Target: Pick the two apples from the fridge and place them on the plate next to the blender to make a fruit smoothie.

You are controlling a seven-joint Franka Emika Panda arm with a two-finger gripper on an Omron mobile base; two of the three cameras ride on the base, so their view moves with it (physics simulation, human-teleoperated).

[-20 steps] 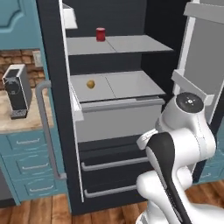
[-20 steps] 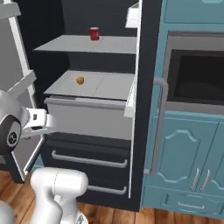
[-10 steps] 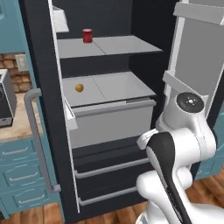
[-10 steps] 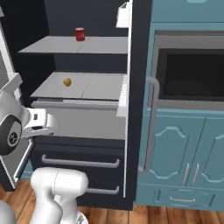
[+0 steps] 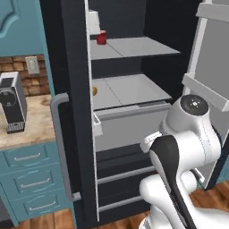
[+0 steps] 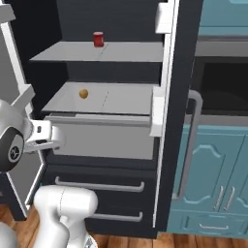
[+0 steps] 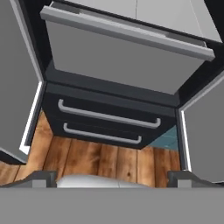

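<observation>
The gripper [image 7: 112,177] shows at the bottom of the hand view as two dark finger tips [image 7: 40,178] standing far apart near the lower left and lower right corners, nothing between them, so it is spread wide and holds nothing. Above them in that view lies a strip of wooden floor [image 7: 100,158], and above that the lower front of the fridge [image 7: 114,70]: two dark drawers with long grey bar pulls across the middle, and a pale grey drawer front filling the upper part. In the right base view the fridge [image 6: 111,58] stands open in the left and centre of the frame, and the yellow-orange apple [image 6: 84,93] lies on the grey middle shelf [image 6: 121,99], left of centre, well apart from the gripper. In the left base view this apple [image 5: 94,91] is a small sliver just behind the edge of the open door, at centre left. A red can [image 6: 98,39] stands upright on the shelf above, near the top of the right base view, and in the upper centre of the left base view [image 5: 102,38]. A silver-black coffee machine [image 5: 12,102] stands on the pale beige counter [image 5: 31,129] at the left edge of the left base view. Teal cabinets [image 6: 215,179] fill the lower right of the right base view.
</observation>
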